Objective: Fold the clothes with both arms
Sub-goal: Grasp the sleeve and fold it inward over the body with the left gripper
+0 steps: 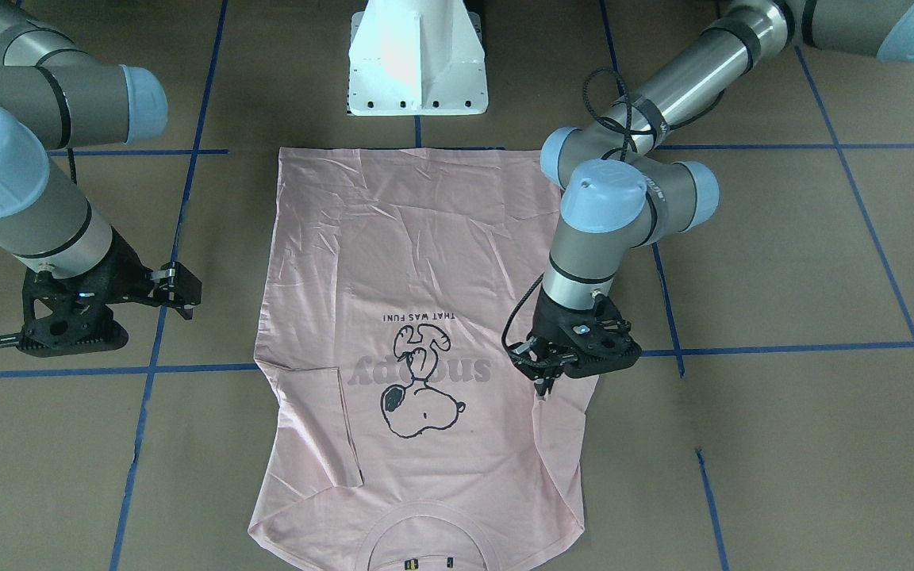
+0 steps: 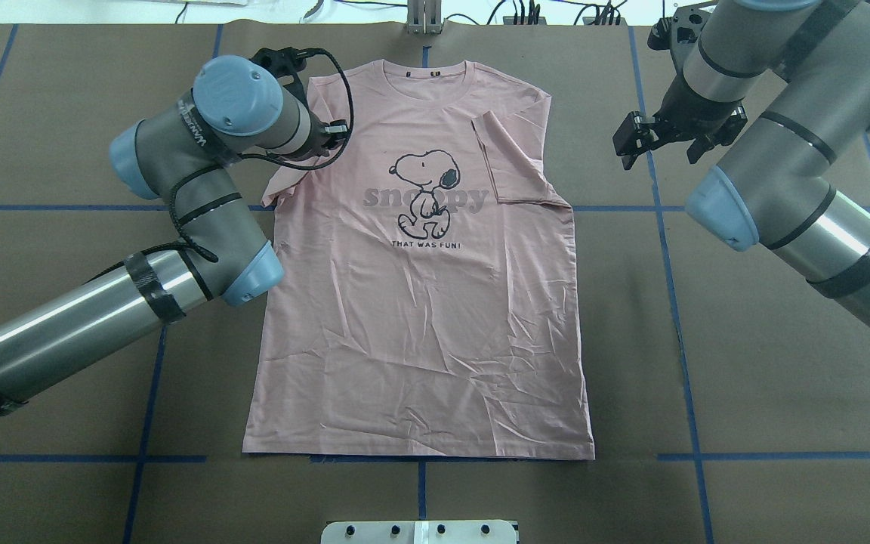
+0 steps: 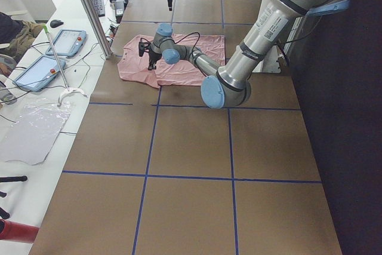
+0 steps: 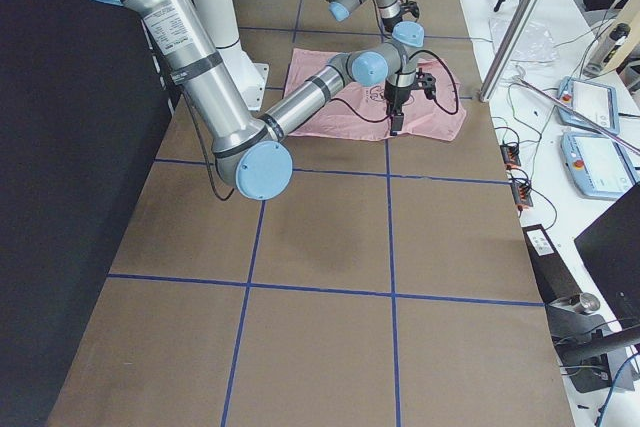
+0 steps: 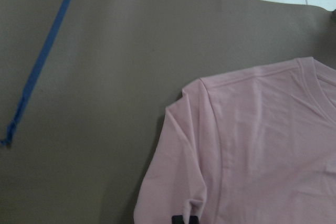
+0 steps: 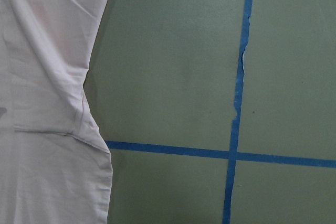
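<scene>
The pale pink Snoopy T-shirt (image 2: pixel 420 325) lies flat and print-up on the brown table, collar at the far edge from the robot. Its sleeve on the robot's right is folded in over the chest (image 2: pixel 514 162). My left gripper (image 1: pixel 544 387) holds the other sleeve up off the table, shut on its fabric. The left wrist view shows the fingertips (image 5: pixel 185 219) pinching the puckered sleeve edge (image 5: pixel 173 182). My right gripper (image 2: pixel 631 140) hangs open and empty over bare table just right of the shirt. The right wrist view shows only the folded sleeve (image 6: pixel 47 87) and the table.
The white pedestal base (image 1: pixel 417 63) stands at the robot's edge of the table, just beyond the shirt's hem. Blue tape lines (image 2: pixel 677 302) grid the brown tabletop. A side bench with tablets (image 3: pixel 62 43) and cables runs along the far edge.
</scene>
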You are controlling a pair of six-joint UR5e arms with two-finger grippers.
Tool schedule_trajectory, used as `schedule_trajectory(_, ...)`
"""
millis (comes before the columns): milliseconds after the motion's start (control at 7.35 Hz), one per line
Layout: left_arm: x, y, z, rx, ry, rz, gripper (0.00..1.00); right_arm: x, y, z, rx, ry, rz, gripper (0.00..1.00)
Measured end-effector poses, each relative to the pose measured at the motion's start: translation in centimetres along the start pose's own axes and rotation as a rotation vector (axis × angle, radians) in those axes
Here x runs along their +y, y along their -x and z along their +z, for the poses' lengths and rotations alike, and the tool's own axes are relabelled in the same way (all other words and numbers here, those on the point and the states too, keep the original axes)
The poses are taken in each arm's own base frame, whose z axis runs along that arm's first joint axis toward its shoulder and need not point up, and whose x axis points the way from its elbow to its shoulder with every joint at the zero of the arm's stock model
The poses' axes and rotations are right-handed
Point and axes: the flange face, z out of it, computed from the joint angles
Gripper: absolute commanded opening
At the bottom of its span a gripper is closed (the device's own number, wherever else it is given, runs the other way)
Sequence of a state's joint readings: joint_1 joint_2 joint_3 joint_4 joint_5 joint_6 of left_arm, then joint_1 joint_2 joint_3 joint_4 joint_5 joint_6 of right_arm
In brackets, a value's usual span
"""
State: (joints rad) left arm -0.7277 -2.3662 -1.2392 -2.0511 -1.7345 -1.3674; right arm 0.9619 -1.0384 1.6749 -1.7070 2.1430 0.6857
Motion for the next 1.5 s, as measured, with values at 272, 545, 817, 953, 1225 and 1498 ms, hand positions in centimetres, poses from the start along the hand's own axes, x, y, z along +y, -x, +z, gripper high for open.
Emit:
schedule_trajectory(272, -1.2, -3.3, 1.2, -0.009, -0.006, -0.037, 0.0, 0.0, 0.0, 0.0, 0.0, 0.0, 0.0, 1.0)
schedule_trajectory(545, -2.0, -3.9, 2.3, 0.018, -0.016, -0.054, 0.0, 0.0, 0.0, 0.1, 0.0, 0.0, 0.0, 1.0)
schedule_trajectory(817, -2.3, -3.9, 3.0, 0.068, -0.027, -0.073, 0.0, 0.0, 0.0, 0.2, 0.001, 0.002, -0.001, 1.0)
schedule_trajectory(953, -2.4, -3.9, 3.0, 0.086, -0.031, -0.085, 0.0, 0.1, 0.0, 0.2, 0.001, 0.003, -0.001, 1.0)
schedule_trajectory(1225, -2.6, -3.7, 3.3, 0.109, -0.041, -0.088, 1.0, 0.1, 0.0, 0.4, 0.002, 0.006, -0.001, 1.0)
schedule_trajectory(1498, -2.7, -4.3, 2.9, 0.146, -0.052, -0.053, 1.0, 0.2, 0.2, 0.8, 0.004, 0.011, -0.003, 1.0)
